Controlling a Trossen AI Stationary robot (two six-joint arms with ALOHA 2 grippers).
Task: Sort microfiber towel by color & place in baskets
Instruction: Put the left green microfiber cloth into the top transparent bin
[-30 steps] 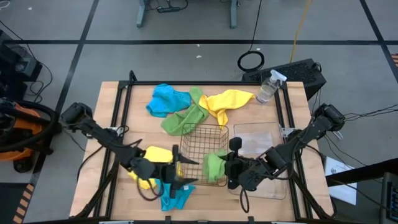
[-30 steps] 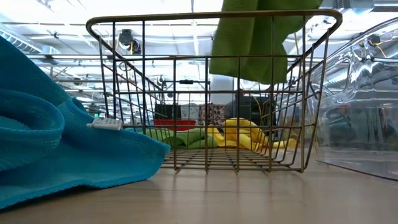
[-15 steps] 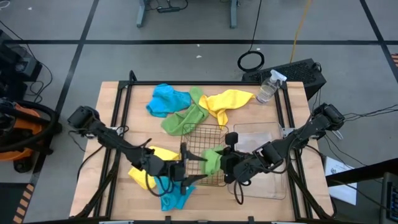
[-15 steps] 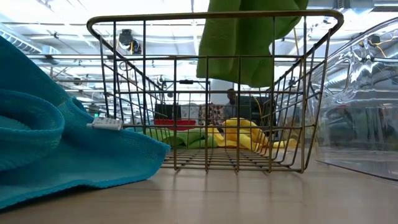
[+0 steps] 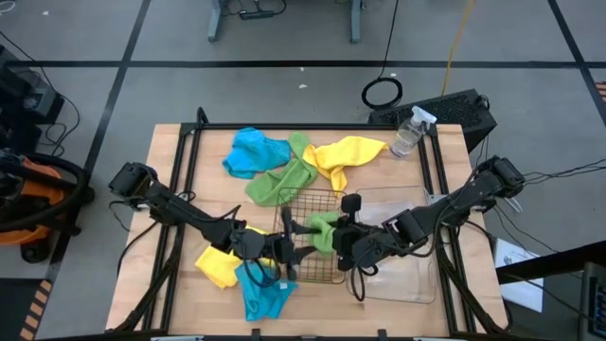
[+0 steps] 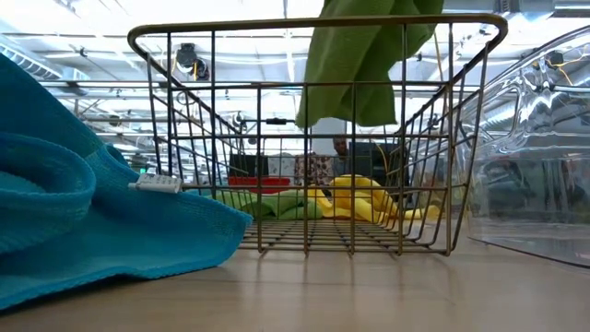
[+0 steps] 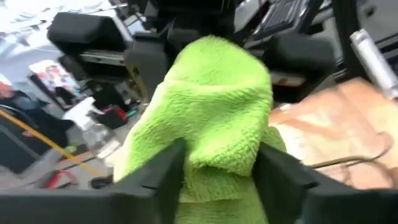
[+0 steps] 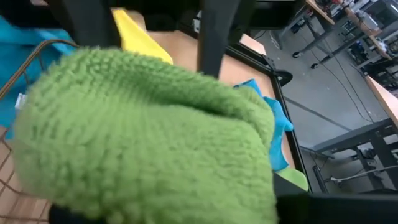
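- We see the wire basket [image 5: 312, 239] at the near middle of the table [image 5: 170, 161], with a clear tub [image 5: 402, 213] just to its right.
- The right gripper [image 5: 343, 239] is over the basket's right part. Its fingers are closed on a green towel [image 5: 322, 230], which hangs above the basket; in the low view the towel [image 6: 369, 55] hangs down inside the basket's rim [image 6: 313, 25] without reaching the floor of it.
- The left gripper [image 5: 287, 248] is over the basket's left part. In the left wrist view its two fingers [image 7: 158, 177] stand on either side of the same green towel [image 7: 211, 106], pressing its sides; the jaws are partly closed on it.
- A yellow towel [image 5: 216, 263] lies on the table left of the basket, beneath the left arm.
- A blue towel [image 5: 265, 298] lies near the table's near edge, just left of the basket.
- At the far side lie a blue towel [image 5: 254, 152], a green towel [image 5: 279, 180] and a yellow towel [image 5: 346, 153], touching one another.
- A spray bottle [image 5: 407, 133] stands at the far right corner.
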